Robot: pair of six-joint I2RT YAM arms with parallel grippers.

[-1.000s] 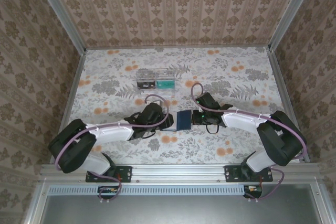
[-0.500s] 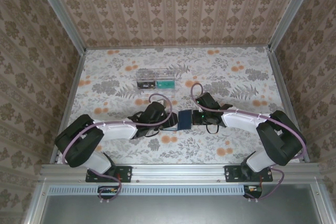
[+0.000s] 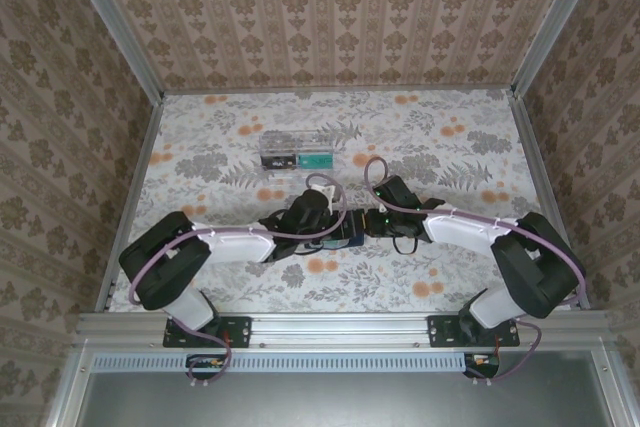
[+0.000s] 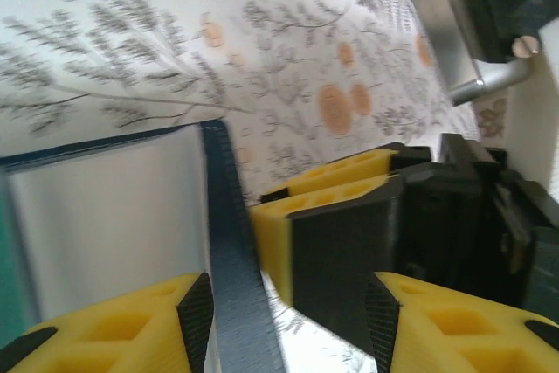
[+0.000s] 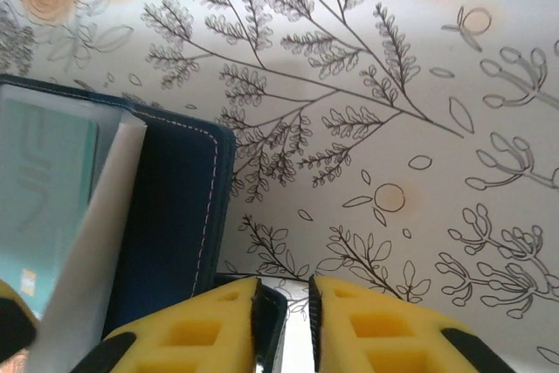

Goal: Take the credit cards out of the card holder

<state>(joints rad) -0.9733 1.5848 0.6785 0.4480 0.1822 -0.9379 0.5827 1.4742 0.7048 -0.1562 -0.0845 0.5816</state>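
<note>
Navy card holder (image 5: 170, 216): stitched edge, teal card (image 5: 44, 181) inside; on the floral counter (image 5: 393, 85) between both claws.
Left claw (image 4: 288, 303): released, straddling the holder's edge.
Right claw (image 5: 284, 303): barely parted at its corner; grip cannot be told.
Change: left arm has swung over the holder.

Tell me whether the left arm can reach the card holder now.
Likely yes: the card holder has its dark edge between the open fingers of the left gripper; the right gripper crowds in beside without covering it.
</note>
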